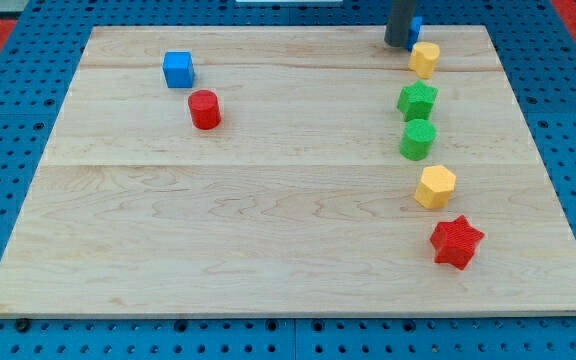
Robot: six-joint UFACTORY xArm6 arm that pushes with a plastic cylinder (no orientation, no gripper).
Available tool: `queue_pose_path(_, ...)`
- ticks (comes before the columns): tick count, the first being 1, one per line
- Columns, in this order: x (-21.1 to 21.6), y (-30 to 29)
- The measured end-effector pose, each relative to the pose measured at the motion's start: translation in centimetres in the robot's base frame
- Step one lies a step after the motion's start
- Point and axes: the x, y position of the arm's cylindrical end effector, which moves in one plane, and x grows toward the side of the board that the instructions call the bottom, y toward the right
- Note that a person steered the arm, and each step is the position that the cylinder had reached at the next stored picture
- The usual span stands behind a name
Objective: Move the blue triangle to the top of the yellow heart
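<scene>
The blue triangle [416, 27] sits near the board's top edge at the view's upper right, mostly hidden behind my rod; only a small blue sliver shows. The yellow heart [425, 58] lies just below it and slightly right, very close or touching. My tip [398, 44] is at the triangle's left side, up and left of the yellow heart.
Below the heart runs a column: a green star [418, 100], a green cylinder [418, 139], a yellow hexagon [435, 187] and a red star [456, 241]. A blue cube [178, 69] and a red cylinder [204, 109] sit at the upper left of the wooden board [268, 220].
</scene>
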Motion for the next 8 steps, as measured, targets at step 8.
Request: queue_pose_path(8, -2.4, -2.0)
